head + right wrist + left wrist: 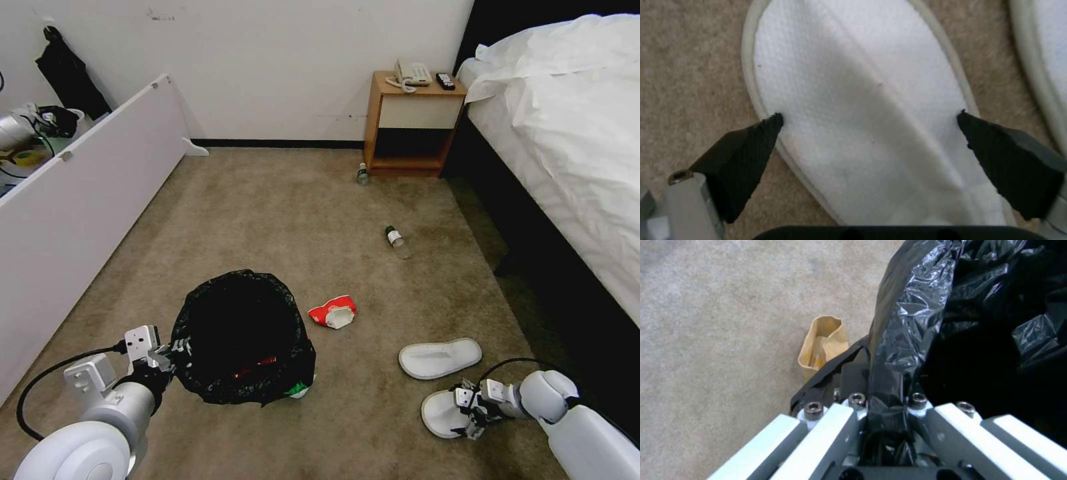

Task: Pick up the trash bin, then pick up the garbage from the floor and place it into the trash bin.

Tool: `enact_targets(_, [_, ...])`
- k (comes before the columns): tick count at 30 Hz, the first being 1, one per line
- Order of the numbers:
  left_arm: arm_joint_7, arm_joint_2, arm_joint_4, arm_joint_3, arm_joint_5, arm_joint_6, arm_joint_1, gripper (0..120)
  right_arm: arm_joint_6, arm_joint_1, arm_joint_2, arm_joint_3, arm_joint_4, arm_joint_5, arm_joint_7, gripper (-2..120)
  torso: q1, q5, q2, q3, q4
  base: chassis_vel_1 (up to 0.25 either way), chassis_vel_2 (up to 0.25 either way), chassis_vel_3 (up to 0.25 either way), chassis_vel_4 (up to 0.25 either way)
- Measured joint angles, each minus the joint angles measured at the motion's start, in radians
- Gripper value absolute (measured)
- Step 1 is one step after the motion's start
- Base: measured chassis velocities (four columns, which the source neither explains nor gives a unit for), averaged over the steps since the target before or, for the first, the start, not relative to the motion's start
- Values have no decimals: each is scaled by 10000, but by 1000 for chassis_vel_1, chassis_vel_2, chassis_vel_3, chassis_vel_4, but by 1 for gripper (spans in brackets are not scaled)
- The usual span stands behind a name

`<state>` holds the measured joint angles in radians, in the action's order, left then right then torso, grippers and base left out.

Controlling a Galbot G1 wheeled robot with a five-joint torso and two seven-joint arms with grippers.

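Observation:
The trash bin (243,333), its black bag (916,323) draped over the rim, is at the lower left of the head view. My left gripper (175,350) is shut on its rim and bag (887,403). Something red (257,365) lies inside. A brown paper bag (824,343) lies on the carpet beside the bin. My right gripper (470,410) is open, its black pads (746,150) straddling a white slipper (862,110) on the floor. A second slipper (440,358) lies just beyond. A red-white wrapper (332,312) and two clear bottles (397,241) (362,175) lie farther out.
A bed (573,147) with a dark base runs along the right. A wooden nightstand (413,127) stands against the far wall. A long white panel (80,200) borders the left. Open beige carpet (267,220) spreads between them.

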<state>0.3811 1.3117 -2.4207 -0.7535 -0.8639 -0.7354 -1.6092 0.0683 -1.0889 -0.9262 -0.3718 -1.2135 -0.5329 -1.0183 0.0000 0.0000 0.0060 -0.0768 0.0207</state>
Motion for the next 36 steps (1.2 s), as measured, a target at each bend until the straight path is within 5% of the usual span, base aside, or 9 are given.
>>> enact_targets(13, [2,12,-29,7,4,0,-4,1,128,-182,61,-196,74,-73,-46,62,0,-3,1,2,2,0,0,0,0])
enact_targets(17, [4,-29,-1,8,6,0,29,1,134,-253,91,-269,37,-54,-42,40,0,-2,1,2,0,0,0,0,0])
enact_targets(27, [4,-136,53,13,-17,0,81,1,105,-418,154,-390,-148,-23,2,7,0,3,-2,0,-2,0,0,0,0])
enact_targets(36, [0,-205,109,22,-51,0,131,1,68,-697,348,-538,-496,186,14,2,0,2,-2,-1,2,0,0,0,0])
